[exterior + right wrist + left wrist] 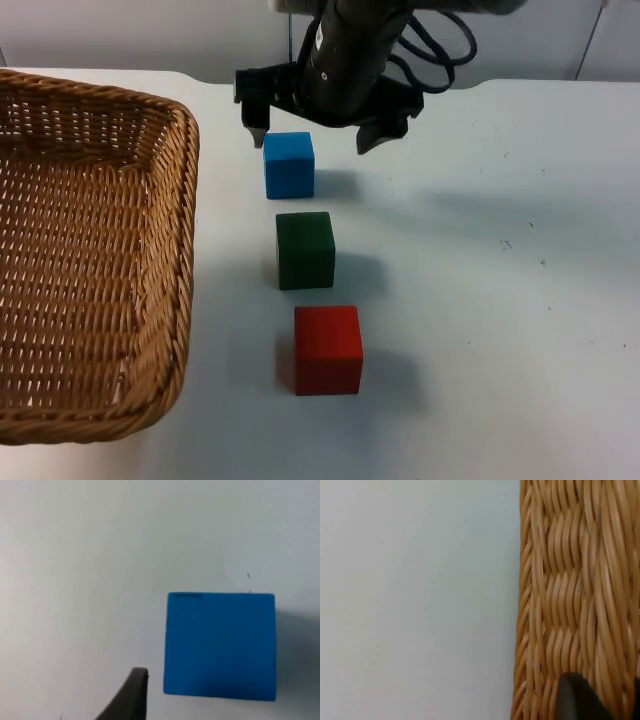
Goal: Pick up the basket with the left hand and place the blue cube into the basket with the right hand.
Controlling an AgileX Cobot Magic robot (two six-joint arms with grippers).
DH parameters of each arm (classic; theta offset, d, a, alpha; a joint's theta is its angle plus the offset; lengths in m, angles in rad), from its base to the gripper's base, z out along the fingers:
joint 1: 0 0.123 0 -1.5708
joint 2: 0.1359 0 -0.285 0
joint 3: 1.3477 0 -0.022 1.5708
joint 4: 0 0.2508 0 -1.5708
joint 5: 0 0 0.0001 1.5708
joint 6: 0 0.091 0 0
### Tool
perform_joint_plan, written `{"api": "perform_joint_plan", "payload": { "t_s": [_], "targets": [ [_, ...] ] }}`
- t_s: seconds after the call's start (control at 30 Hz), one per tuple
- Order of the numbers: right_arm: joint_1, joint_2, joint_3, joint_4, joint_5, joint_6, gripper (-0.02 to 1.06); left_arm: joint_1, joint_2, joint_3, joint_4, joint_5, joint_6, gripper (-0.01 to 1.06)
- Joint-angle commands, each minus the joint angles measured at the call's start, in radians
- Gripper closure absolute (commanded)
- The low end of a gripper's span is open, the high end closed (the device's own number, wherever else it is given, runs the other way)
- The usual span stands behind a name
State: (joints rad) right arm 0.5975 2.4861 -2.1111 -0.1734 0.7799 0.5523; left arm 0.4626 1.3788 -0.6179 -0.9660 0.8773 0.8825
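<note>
The right tool, spread above the blue cube (near the worktop's far edge), should centre before descending; left tool's state at the basket: cannot tell.

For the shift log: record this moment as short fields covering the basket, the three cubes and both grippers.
basket: wicker basket, on the table's left side
cubes: blue cube, green cube, red cube, in one row on the white table, spaced apart
right gripper: right gripper over the blue cube, fingers open, one to each side
left gripper: left gripper at the basket's rim
in basket: no cube
</note>
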Motion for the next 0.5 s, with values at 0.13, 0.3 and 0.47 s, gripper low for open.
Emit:
{"api": "perform_joint_plan", "payload": {
  "t_s": [0.13, 0.3, 0.47],
  "targets": [
    [0.0, 0.037, -0.011, 0.081, -0.063, -0.01, 0.05, 0.0, -0.009, 0.002, -0.032, 0.028, 0.0, 1.05],
    [0.0, 0.056, -0.011, 0.074, -0.086, -0.01, 0.05, 0.0, -0.009, 0.002, -0.032, 0.034, 0.0, 1.05],
    [0.0, 0.056, -0.011, 0.071, -0.141, -0.01, 0.05, 0.0, -0.009, 0.002, -0.034, 0.034, 0.0, 1.05]
  ]
}}
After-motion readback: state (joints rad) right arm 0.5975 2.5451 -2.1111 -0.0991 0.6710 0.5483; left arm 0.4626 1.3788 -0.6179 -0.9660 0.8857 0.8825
